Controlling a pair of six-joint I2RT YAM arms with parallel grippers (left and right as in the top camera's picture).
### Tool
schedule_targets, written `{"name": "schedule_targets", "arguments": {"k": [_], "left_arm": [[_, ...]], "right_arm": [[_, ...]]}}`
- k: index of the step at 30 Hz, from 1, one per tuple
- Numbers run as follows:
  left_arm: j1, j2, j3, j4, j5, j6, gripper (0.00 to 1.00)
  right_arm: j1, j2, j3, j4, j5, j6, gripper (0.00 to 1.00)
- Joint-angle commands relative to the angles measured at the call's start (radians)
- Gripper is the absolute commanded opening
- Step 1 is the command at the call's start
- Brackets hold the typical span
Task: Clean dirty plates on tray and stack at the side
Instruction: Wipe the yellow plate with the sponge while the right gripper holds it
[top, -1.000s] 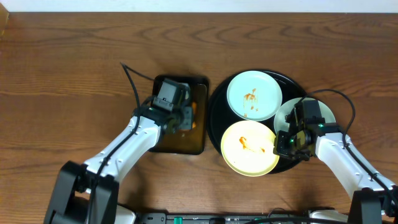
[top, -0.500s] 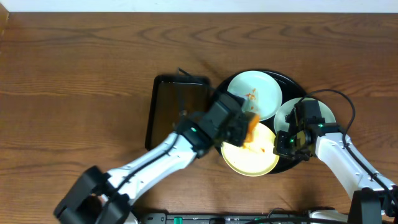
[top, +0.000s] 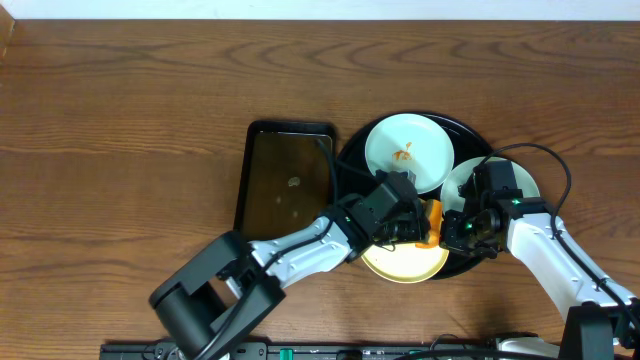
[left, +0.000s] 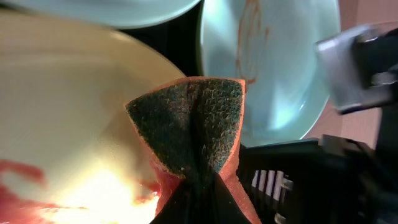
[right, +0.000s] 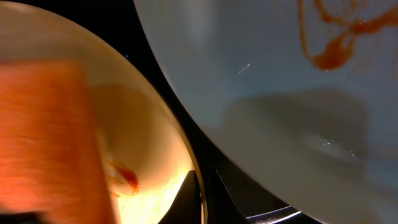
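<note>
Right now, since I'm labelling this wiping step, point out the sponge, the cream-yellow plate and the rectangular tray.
sponge (left: 189, 121): left wrist view, green scouring face.
cream-yellow plate (top: 405, 265): overhead view, uncovered near part.
rectangular tray (top: 275, 200): overhead view, bare dark floor.

Worktop (top: 120, 130): open wood across the left and far sides.
Rectangular tray (top: 287, 180): just beside round tray (top: 345, 175), narrow gap only.
Round tray: three plates nearly fill it.
Cream plate (top: 400, 262): right edge crowded by left pincer (top: 420, 225) with sponge (top: 431, 222) and right pincer (top: 462, 232).
Far mint plate (top: 408, 150): open from above.
</note>
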Motion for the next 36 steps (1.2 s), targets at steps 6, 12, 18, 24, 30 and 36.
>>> {"name": "schedule_targets", "arguments": {"k": [6, 12, 18, 24, 30, 36], "left_arm": [[-0.05, 0.046, 0.012, 0.032, 0.061, -0.091, 0.07], [-0.055, 0.047, 0.011, -0.021, -0.005, -0.063, 0.07], [-0.017, 0.046, 0.011, -0.156, -0.134, 0.08, 0.07], [0.064, 0.018, 0.011, -0.161, -0.135, 0.202, 0.08], [0.14, -0.027, 0.011, -0.206, -0.168, 0.251, 0.07], [0.166, -0.031, 0.011, -0.337, -0.168, 0.322, 0.07]], "right_arm": [[-0.002, 0.011, 0.013, 0.003, 0.018, -0.002, 0.01], [-0.002, 0.011, 0.013, 0.002, 0.018, -0.001, 0.01], [-0.002, 0.011, 0.013, -0.004, 0.018, -0.002, 0.01], [-0.002, 0.011, 0.013, -0.007, 0.018, -0.006, 0.01], [-0.002, 0.011, 0.013, -0.012, 0.018, -0.021, 0.01], [-0.002, 0.011, 0.013, -0.012, 0.018, -0.02, 0.01]]}}
